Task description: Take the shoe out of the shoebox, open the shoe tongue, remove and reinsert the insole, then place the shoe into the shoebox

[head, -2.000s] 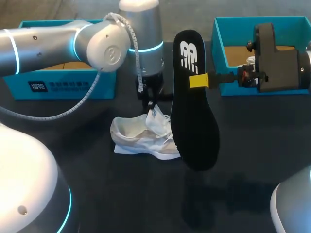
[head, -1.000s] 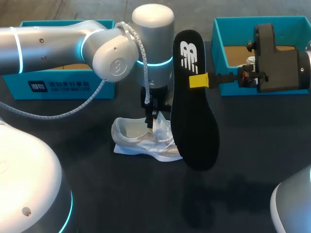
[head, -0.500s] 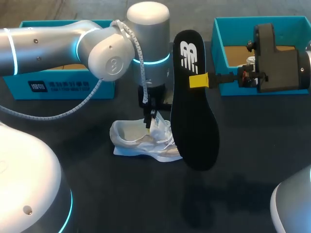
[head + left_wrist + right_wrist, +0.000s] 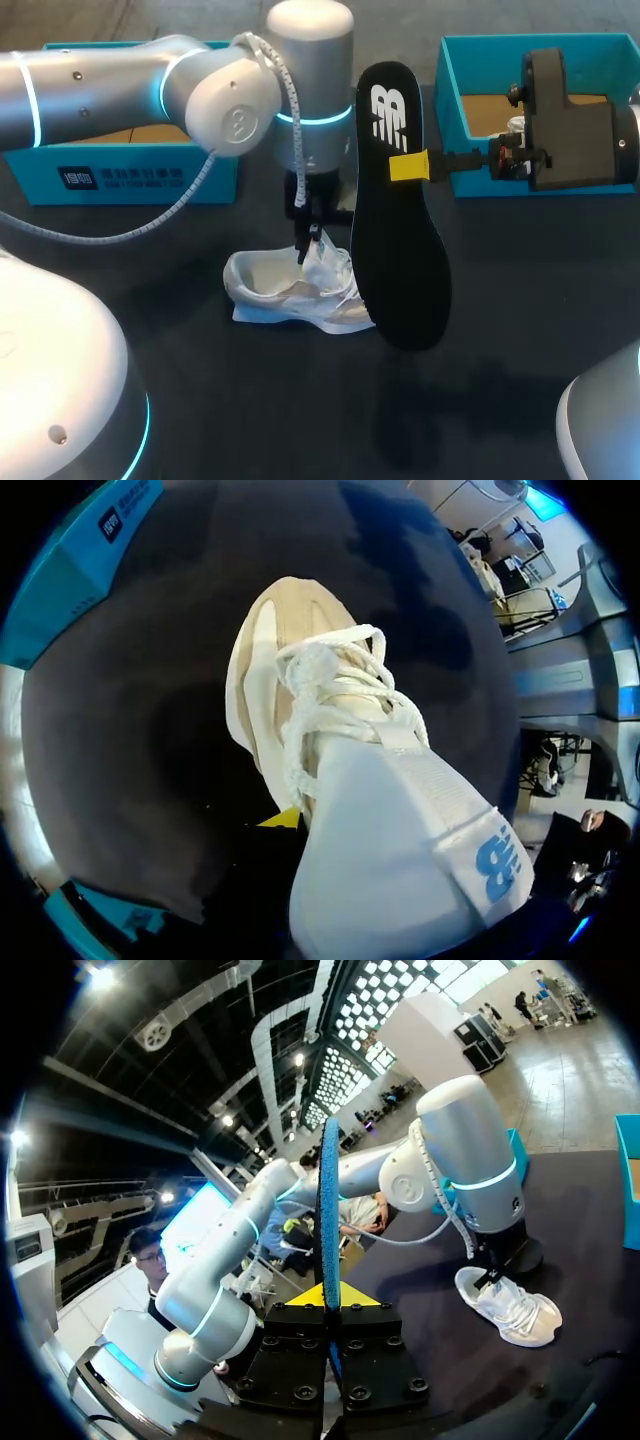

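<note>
**Insole out of shoe; reinsertion and boxing outstanding**

The shoe (image 4: 295, 290) lies on its sole on the dark table (image 4: 500, 330), outside both boxes, toe toward 4 o'clock. It is a cream and white trainer with a mesh upper, thick woven laces and a padded tongue (image 4: 400, 860). The left gripper (image 4: 305, 250) comes down from 12 o'clock and appears clamped on that tongue, holding it raised. Only one yellow tip shows beside it in the left wrist view.

The insole (image 4: 400, 230) hangs at 3 o'clock of the shoe, clear of it, upright with its heel end up. It is a thin, flat black foam piece, blue along its edge. The right gripper (image 4: 410, 166) is closed on its upper part from 3 o'clock.

Two teal cardboard boxes stand at the far edge: one (image 4: 120, 175) at 10 o'clock of the shoe, the other (image 4: 480, 60) at 2 o'clock.

Judgement: removal from the box, tongue opening and insole extraction are done. Reinserting the insole and boxing the shoe remain
</note>
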Available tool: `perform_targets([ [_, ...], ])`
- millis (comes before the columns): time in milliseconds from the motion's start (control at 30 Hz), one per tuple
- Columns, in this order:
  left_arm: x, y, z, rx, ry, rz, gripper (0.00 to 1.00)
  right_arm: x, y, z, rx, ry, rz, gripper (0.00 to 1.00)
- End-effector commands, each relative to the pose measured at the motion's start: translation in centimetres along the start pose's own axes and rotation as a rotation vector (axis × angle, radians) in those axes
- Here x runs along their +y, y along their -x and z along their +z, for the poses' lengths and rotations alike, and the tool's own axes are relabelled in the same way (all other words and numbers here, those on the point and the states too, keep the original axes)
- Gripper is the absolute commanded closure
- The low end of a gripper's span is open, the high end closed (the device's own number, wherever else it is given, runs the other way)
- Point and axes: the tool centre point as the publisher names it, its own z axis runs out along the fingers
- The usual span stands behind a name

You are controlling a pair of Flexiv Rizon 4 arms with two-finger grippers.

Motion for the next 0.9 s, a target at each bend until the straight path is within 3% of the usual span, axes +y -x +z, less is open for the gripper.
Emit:
perform_targets([
  [33,-0.1,0.4,-0.1,0.02,0.003,0.006,0.0,-0.4,-0.9,0.4,-0.012,0.012,0.001,1.0],
  [900,0.7,-0.1,-1.2,0.043,0.042,0.009,0.0,-0.4,-0.9,0.4,-0.012,0.012,0.001,1.0],
])
